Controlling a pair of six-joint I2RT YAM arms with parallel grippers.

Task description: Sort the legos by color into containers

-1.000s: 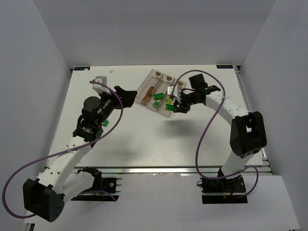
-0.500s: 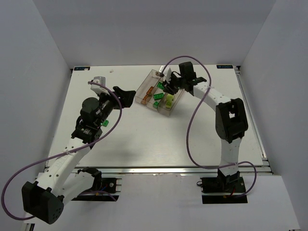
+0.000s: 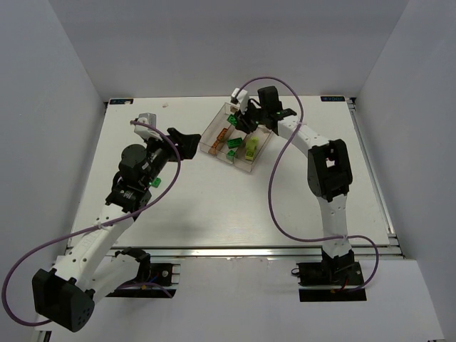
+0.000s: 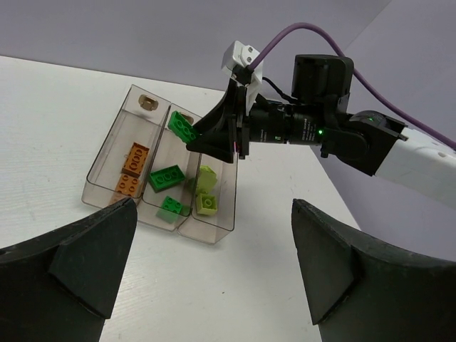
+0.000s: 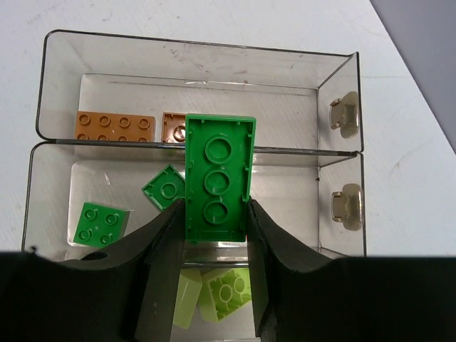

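Observation:
The containers (image 3: 216, 122) (image 4: 105, 169) (image 5: 192, 43) are three clear bins joined as one tray at the table's back middle. My right gripper (image 3: 241, 122) (image 4: 214, 137) (image 5: 214, 221) is shut on a bright green lego (image 5: 217, 174) (image 4: 183, 128), holding it above the middle bin. Two orange-brown legos (image 5: 114, 126) (image 4: 135, 155) lie in one outer bin. Two green legos (image 5: 168, 187) (image 4: 167, 177) rest in the middle bin. Pale yellow-green legos (image 5: 229, 288) (image 4: 206, 203) sit in the other outer bin. My left gripper (image 3: 187, 142) (image 4: 214, 242) stands open left of the tray, nothing between its fingers.
The white table (image 3: 214, 206) is walled on three sides by grey panels. The right arm's purple cable (image 3: 274, 171) loops over the table's right half. A small white scrap (image 3: 165, 105) lies near the back edge.
My right gripper has swung from the tray's near right corner to the far left, over the middle bin, still gripping the green lego. The left arm has barely moved.

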